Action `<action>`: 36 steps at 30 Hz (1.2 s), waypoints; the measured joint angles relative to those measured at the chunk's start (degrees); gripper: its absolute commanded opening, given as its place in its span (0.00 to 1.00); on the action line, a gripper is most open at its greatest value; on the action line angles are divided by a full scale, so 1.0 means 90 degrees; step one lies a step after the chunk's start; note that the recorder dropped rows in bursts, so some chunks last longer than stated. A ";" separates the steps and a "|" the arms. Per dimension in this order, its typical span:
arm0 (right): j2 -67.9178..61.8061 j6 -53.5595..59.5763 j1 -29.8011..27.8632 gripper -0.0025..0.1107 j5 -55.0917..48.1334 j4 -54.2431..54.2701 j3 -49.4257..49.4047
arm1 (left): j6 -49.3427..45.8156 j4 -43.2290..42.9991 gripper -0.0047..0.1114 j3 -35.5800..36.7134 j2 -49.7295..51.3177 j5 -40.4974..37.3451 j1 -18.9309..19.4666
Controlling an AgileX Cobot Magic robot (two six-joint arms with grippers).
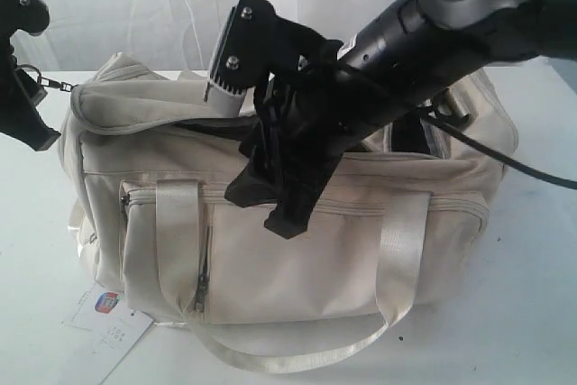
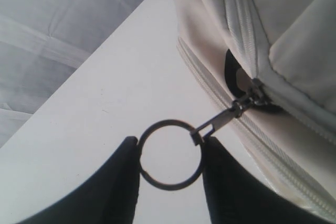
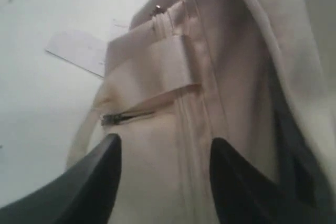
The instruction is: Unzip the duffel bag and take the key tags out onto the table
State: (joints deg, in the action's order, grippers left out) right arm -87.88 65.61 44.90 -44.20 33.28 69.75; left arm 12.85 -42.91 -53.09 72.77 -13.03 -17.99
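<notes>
The cream-white duffel bag (image 1: 297, 259) stands in the middle of the white table (image 1: 527, 313). Its top zip is partly undone: a flap is folded up at the left and dark lining (image 1: 401, 137) shows behind my right arm. My left gripper (image 1: 34, 92) is off the bag's left end, shut on the metal ring (image 2: 170, 153) of the zip pull (image 2: 212, 127). The ring sits pinched between both fingers (image 2: 118, 182). My right gripper (image 1: 266, 209) hangs open over the bag's front top edge, with only fabric (image 3: 165, 150) between its fingers. No key tags are in view.
A white paper label (image 1: 104, 313) with a red-blue logo lies on the table at the bag's front left corner. A shiny strap handle (image 1: 297, 360) loops onto the table in front. A white curtain hangs behind.
</notes>
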 measured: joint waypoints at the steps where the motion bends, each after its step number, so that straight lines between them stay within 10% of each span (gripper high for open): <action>1: -0.0036 -0.0069 0.0035 0.58 0.0230 -0.0172 -0.0051 | 0.0000 0.0000 0.04 0.0000 0.0000 0.0000 0.0000; 11: -0.0887 -0.0438 0.0081 0.58 0.1898 -0.0826 -0.0118 | 0.0000 0.0000 0.04 0.0000 0.0000 0.0000 0.0000; 19: -0.1019 -0.0462 0.0139 0.02 0.1285 -0.0568 -0.0118 | 0.0000 0.0012 0.04 0.0000 0.0000 0.0048 0.0000; 36: -0.0313 -0.1006 0.0224 0.02 -0.0548 -0.1186 -0.0080 | -0.0158 0.0154 0.04 0.0000 0.0311 0.0407 -0.0011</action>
State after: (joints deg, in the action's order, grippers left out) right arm -90.70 56.55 46.92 -49.13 22.61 69.04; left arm 11.42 -41.52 -53.09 75.56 -9.37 -18.09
